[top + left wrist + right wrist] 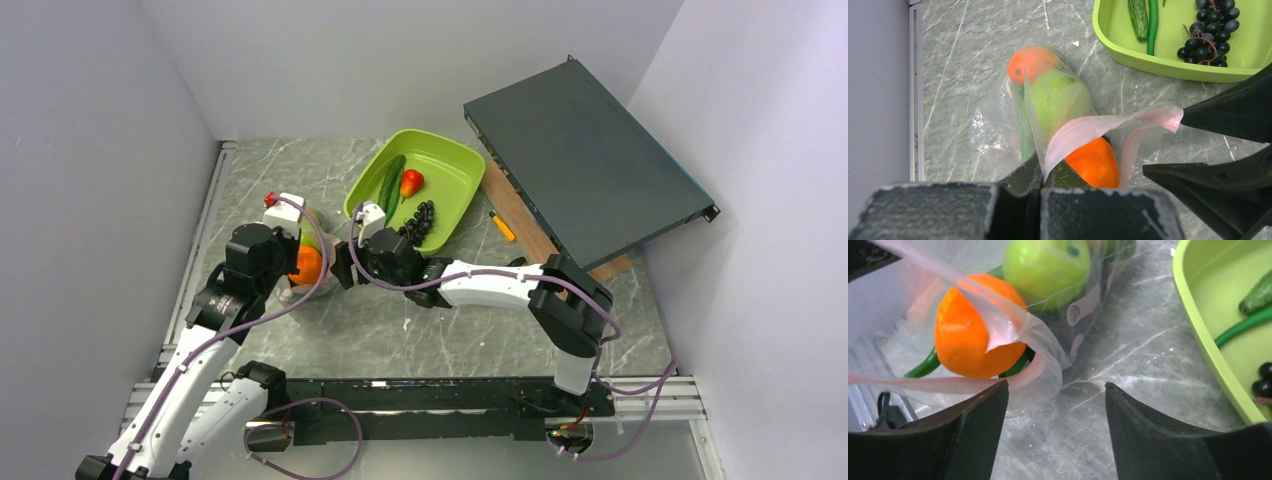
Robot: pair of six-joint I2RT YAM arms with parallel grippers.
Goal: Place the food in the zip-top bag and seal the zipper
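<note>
Plastic zip-top bag [993, 130]: lay on the tabletop [420, 330] at the left, near the lime tray [462, 172], with its mouth toward the arms and partly lifted.
Contents: an orange [968, 335] sat at the mouth, a green apple [1045, 267] behind it, and a second orange piece deeper in.
Mouth and zipper [1088, 131]: the pink strip was unsealed and twisted, one lip arched over the orange.
Left jaws: closed, pinching the zipper at one end of the mouth.
Right jaws: open and empty over bare tabletop at the mouth. One finger touched the strip's far end in the left wrist view.
Food outstanding: cucumber [391, 180], red pepper [411, 182] and dark grapes [420, 220] lay in the tray.
Step in hand, as judged: holding the mouth open for the next item.
Method advised: hold the left pinch steady and high. Back the right finger off the film without dragging the lip shut.
Edges: the tray rim stood near the bag's side, and a raised rail [915, 100] ran along the tabletop's left edge.
Open room: bare tabletop lay between bag and arm bases. The dark case [585, 165] stood well apart at the right.
</note>
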